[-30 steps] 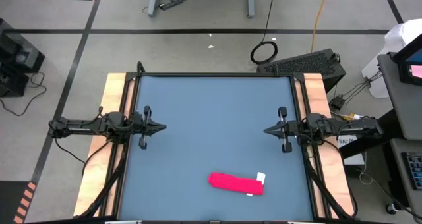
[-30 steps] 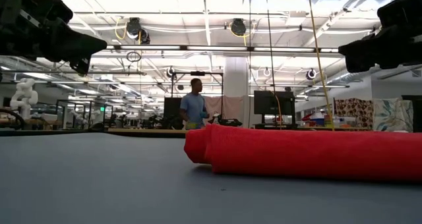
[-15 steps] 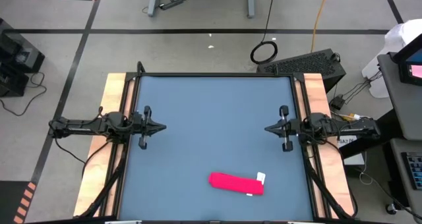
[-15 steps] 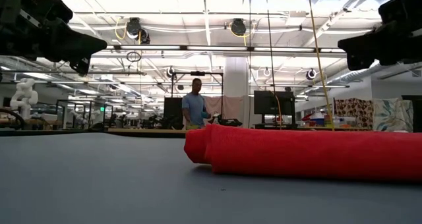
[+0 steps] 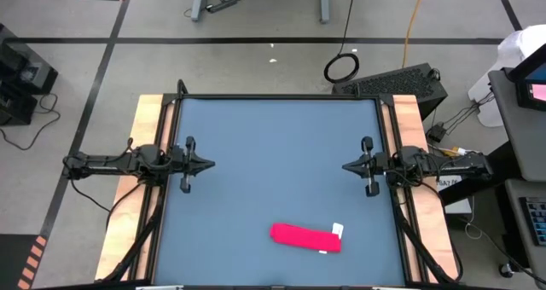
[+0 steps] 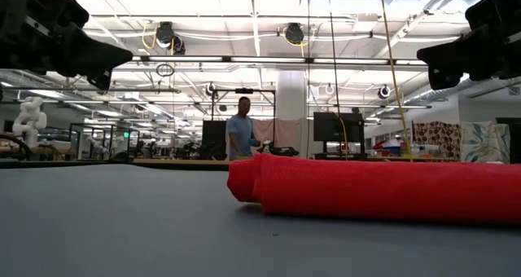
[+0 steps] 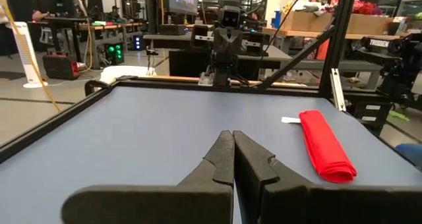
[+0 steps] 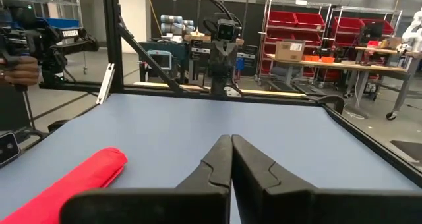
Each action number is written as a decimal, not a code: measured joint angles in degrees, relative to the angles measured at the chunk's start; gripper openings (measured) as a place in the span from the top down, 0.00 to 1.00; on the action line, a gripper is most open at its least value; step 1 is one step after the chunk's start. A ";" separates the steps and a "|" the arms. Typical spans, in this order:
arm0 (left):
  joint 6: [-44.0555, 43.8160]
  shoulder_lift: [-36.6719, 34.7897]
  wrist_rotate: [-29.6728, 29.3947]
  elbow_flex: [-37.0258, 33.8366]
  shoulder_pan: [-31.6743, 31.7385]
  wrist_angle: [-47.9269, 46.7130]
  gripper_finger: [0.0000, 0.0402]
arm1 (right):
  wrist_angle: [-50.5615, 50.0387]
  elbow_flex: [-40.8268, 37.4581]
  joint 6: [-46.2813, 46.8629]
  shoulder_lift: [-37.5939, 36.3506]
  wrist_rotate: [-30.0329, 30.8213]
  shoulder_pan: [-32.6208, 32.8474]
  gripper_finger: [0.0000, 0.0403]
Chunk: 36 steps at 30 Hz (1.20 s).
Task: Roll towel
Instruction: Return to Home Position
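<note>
The towel (image 5: pixel 304 236) is a pinkish-red roll lying on its side on the blue tabletop (image 5: pixel 273 153), near the front edge and right of the middle. A small white tag (image 5: pixel 338 230) sticks out at its right end. It also shows in the low view (image 6: pixel 383 189), the left wrist view (image 7: pixel 324 145) and the right wrist view (image 8: pixel 66 188). My left gripper (image 5: pixel 209 163) is shut and hovers level at the table's left edge, far from the towel. My right gripper (image 5: pixel 345 166) is shut too, level at the right edge, also away from the towel.
Wooden side rails (image 5: pixel 145 136) and a black frame border the tabletop. In the low view a person (image 6: pixel 240 134) stands far behind the table. Shelves, desks and cables fill the room around it.
</note>
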 joint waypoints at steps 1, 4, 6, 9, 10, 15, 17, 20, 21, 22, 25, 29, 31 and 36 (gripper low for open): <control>0.14 0.00 -0.02 0.00 0.22 0.00 1.00 | 0.00 0.00 0.00 0.00 0.00 0.00 1.00; 0.41 0.00 -0.02 -0.02 1.02 0.00 1.00 | 0.00 0.00 0.00 0.00 0.00 0.00 1.00; 0.44 0.00 0.26 -0.02 1.66 0.00 1.00 | 0.00 0.00 0.00 0.00 0.00 0.00 1.00; 0.37 0.00 1.59 -0.01 2.26 0.01 1.00 | 0.00 0.00 0.00 0.00 0.00 0.00 1.00; 0.37 0.00 1.77 -0.02 2.26 0.02 1.00 | 0.00 0.00 0.00 0.00 0.00 0.00 1.00; 0.45 0.00 0.64 0.00 2.26 -0.02 1.00 | 0.00 0.00 0.00 0.00 0.00 0.00 1.00; 0.37 0.00 0.57 -0.02 2.26 -0.02 0.98 | 0.00 0.00 0.00 0.00 0.00 0.00 1.00; 0.35 0.00 0.52 -0.02 2.26 0.16 0.95 | 0.00 0.00 0.00 0.00 0.00 0.00 1.00; 0.33 0.00 0.45 -0.02 2.26 0.20 0.94 | 0.00 0.00 0.00 0.00 0.00 0.00 1.00; 0.33 0.00 0.37 -0.02 2.26 0.24 0.93 | 0.00 0.00 0.00 0.00 0.00 0.00 1.00; 0.32 0.00 0.34 -0.02 2.26 0.25 0.93 | 0.00 0.00 0.00 0.00 0.00 -0.01 1.00; 0.31 0.00 0.28 -0.02 2.26 0.31 0.92 | 0.00 0.00 0.00 0.00 0.00 -0.02 1.00; 0.29 0.00 0.26 -0.02 2.26 0.35 0.92 | 0.00 0.00 0.00 0.00 0.00 0.00 1.00; 0.26 0.00 0.20 -0.01 2.26 0.42 0.92 | 0.00 0.00 0.00 0.00 0.00 0.00 1.00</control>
